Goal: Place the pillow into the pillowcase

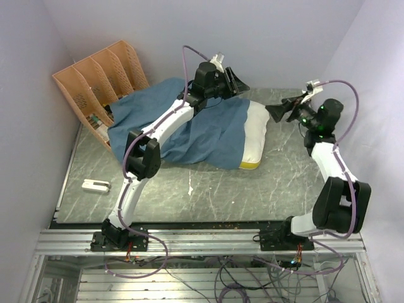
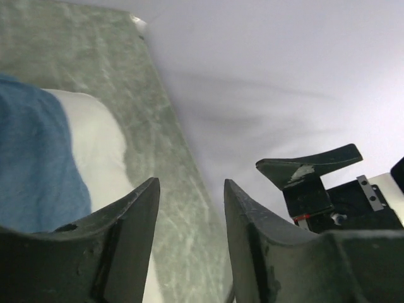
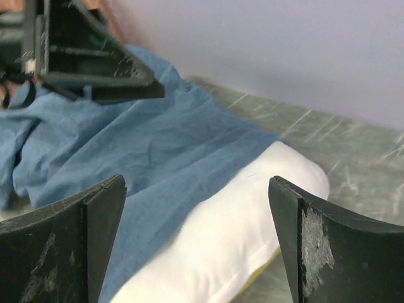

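Two claws, both empty, flank one end of the pillow. I take the large cream-white quilted pillow (image 1: 255,136) as the landmark; it lies on the grey-green marbled tabletop (image 1: 252,196). The wrinkled medium-blue fabric pillowcase (image 1: 202,132) covers most of the pillow's length and leaves only its right end bare. A yellow edge strip (image 1: 250,165) shows along the near corner of that end. Whether the blue cloth wraps under the pillow or merely drapes over it, I cannot tell.

The left gripper (image 1: 238,82) hangs above the pillow's far edge, close to where the cloth ends. From its own wrist camera I see the left gripper (image 2: 189,189) with fingers parted by a clear gap and nothing between them. The right gripper (image 1: 273,112) sits just off the pillow's bare end, apart from it and pointing toward it. Its wrist camera shows the right gripper (image 3: 196,189) spread wide, holding nothing.

A tan perforated file rack (image 1: 95,82) stands beyond the pillow's covered end, just beside the blue cloth. A small white flat object (image 1: 95,186) lies well to the near left of the pillow.
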### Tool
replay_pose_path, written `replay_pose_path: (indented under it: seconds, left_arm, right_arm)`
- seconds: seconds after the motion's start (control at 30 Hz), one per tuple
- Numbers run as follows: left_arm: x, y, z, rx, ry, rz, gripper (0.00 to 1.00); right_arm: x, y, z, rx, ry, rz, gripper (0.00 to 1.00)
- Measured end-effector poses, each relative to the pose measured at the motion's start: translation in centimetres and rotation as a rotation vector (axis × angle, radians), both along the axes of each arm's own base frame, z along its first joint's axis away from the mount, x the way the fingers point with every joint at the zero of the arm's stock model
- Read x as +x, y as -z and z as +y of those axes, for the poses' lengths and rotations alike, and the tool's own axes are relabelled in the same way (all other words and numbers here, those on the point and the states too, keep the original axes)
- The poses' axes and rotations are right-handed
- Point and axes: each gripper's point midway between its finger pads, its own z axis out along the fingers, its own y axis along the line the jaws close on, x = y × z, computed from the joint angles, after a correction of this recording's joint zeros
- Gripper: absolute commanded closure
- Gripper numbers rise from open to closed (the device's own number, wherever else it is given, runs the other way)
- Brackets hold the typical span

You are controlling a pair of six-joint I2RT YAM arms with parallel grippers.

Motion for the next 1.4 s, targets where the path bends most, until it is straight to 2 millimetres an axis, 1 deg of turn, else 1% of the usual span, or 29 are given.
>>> replay_pose_path:
  seconds: [0.03,0.07,0.1,0.13,0.2,0.27,0.3,0.33,0.37,0.43,0.5,0.53,0.57,0.6,0.63,0.7,0.77,0.83,0.87,0.93,1.0,1.03,1.07,1.1,1.13,1.2,1.23,1.33,1.4]
  left_arm:
    - [-0.3,-0.3,-0.3,-0.016,0.024,-0.003,0.30]
    - [-0.6,-0.7,-0.5,-0.032,0.047,-0.010,0.23]
    - [-1.0,-1.1,-0.7,-0.048,0.072,-0.025,0.19]
    - [-1.4,-1.5,-0.8,-0.051,0.097,-0.045,0.17]
    - [-2.1,-1.4,-0.4,-0.007,0.117,-0.086,0.14]
    - [-3.7,-0.7,1.1,0.080,0.110,-0.125,0.14]
    - [-4.9,-0.5,2.3,0.132,0.095,-0.148,0.14]
    - [-6.2,-0.8,3.4,0.169,0.082,-0.173,0.15]
    - [-7.8,-1.3,4.6,0.202,0.063,-0.212,0.15]
    - [-11.0,-2.5,6.4,0.237,0.028,-0.285,0.15]
    - [-14.6,-3.4,7.3,0.254,-0.009,-0.341,0.15]
    - [-16.4,-3.5,7.2,0.261,-0.027,-0.356,0.15]
    - [-17.6,-3.2,6.9,0.269,-0.041,-0.358,0.15]
    - [-18.6,-2.4,6.3,0.283,-0.052,-0.351,0.15]
    - [-19.4,-1.2,5.6,0.304,-0.061,-0.335,0.15]
    - [-20.4,2.6,4.2,0.370,-0.082,-0.281,0.15]
    - [-20.6,7.4,3.3,0.457,-0.112,-0.213,0.15]
    - [-20.4,12.3,3.1,0.549,-0.143,-0.151,0.16]
    - [-20.2,14.6,3.3,0.598,-0.160,-0.124,0.17]
    - [-19.8,18.7,4.0,0.687,-0.194,-0.080,0.17]
    - [-19.4,21.4,4.3,0.745,-0.216,-0.049,0.18]
    - [-19.3,22.3,4.2,0.763,-0.224,-0.038,0.21]
    - [-19.0,22.8,4.0,0.771,-0.232,-0.031,0.30]
    - [-18.8,22.9,3.8,0.775,-0.241,-0.025,0.40]
    - [-18.6,22.9,3.6,0.774,-0.249,-0.022,0.47]
    - [-18.4,22.6,3.5,0.771,-0.261,-0.023,0.61]
    - [-18.5,22.5,3.4,0.770,-0.263,-0.023,0.63]
    - [-18.5,22.2,3.5,0.768,-0.261,-0.024,0.65]
    - [-18.7,21.7,3.5,0.762,-0.253,-0.025,0.65]
  right_arm:
    - [-0.7,-0.6,-0.5,-0.029,-0.021,-0.027,0.05]
    - [-1.3,-1.0,-0.7,-0.059,-0.043,-0.049,0.05]
    - [-2.1,-1.4,-0.7,-0.102,-0.075,-0.071,0.05]
    - [-3.1,-1.6,-0.3,-0.158,-0.127,-0.096,0.05]
    - [-4.9,-1.6,0.6,-0.272,-0.228,-0.139,0.05]
    - [-7.0,-0.5,1.3,-0.374,-0.323,-0.169,0.03]
    - [-8.0,0.4,1.6,-0.414,-0.363,-0.178,0.03]
    - [-8.8,1.6,1.8,-0.445,-0.396,-0.182,0.03]
    - [-9.8,3.4,2.0,-0.467,-0.429,-0.169,0.03]
    - [-11.2,6.9,2.2,-0.460,-0.471,-0.101,0.03]
    - [-12.0,9.9,2.3,-0.419,-0.495,-0.010,0.04]
    - [-12.1,11.3,2.4,-0.391,-0.501,0.041,0.04]
    - [-12.1,12.3,2.4,-0.363,-0.504,0.089,0.04]
    - [-12.0,13.0,2.4,-0.339,-0.503,0.125,0.04]
    - [-11.8,13.7,2.3,-0.315,-0.496,0.163,0.04]
    - [-11.3,14.9,2.2,-0.264,-0.471,0.245,0.04]
    - [-10.8,15.6,2.1,-0.223,-0.451,0.297,0.04]
    - [-10.3,16.1,2.0,-0.185,-0.426,0.340,0.05]
    - [-10.1,16.2,2.0,-0.172,-0.414,0.355,0.05]
    - [-9.7,16.5,1.9,-0.148,-0.389,0.382,0.06]
    - [-9.4,16.7,1.7,-0.135,-0.368,0.400,0.06]
    - [-9.2,16.9,1.7,-0.127,-0.358,0.411,0.07]
    - [-9.1,17.0,1.6,-0.122,-0.351,0.418,0.10]
    - [-9.0,17.2,1.6,-0.118,-0.343,0.426,0.13]
    - [-8.8,17.3,1.5,-0.115,-0.337,0.433,0.15]
    - [-8.7,17.6,1.4,-0.109,-0.328,0.444,0.16]
    - [-8.6,17.8,1.5,-0.106,-0.327,0.451,0.16]
    - [-8.7,18.6,1.8,-0.093,-0.332,0.481,0.17]
    - [-8.8,19.3,2.6,-0.081,-0.350,0.509,0.23]
